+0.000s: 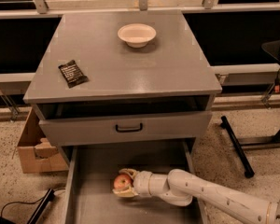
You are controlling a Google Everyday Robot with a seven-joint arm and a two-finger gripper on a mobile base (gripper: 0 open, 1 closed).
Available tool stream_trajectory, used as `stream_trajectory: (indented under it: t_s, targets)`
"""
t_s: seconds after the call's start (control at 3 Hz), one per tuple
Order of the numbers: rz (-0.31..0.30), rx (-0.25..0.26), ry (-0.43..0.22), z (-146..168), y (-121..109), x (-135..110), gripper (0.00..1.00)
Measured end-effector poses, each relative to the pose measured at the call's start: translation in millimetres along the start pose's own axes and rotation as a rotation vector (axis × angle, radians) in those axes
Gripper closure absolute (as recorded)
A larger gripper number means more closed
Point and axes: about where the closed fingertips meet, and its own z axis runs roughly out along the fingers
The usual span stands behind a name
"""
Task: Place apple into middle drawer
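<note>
The apple (pixel 122 182) is small, red-orange with a yellowish patch. My gripper (pixel 122 184) is opening around it, one finger above and one below. The white arm reaches in from the lower right. The apple is inside the middle drawer (pixel 91 195), the wide grey box pulled out at the bottom, just above its flat grey floor near the centre. I cannot tell whether the apple touches the floor.
Above it a drawer with a grey front and black handle (pixel 129 127) stands slightly open. On the cabinet top are a white bowl (pixel 136 34) and a dark snack packet (pixel 73 73). A cardboard box (pixel 37 149) stands at the left, a black stand leg (pixel 236 145) at the right.
</note>
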Motion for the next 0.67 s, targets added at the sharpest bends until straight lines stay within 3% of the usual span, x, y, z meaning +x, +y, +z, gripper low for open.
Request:
stream_trajectory:
  t_s: [0.33,0.67]
  targets:
    - [0.000,-0.003,-0.001,1.3,1.1,-0.6,0.15]
    - [0.000,-0.006,-0.002,2.6,2.1,-1.2,0.00]
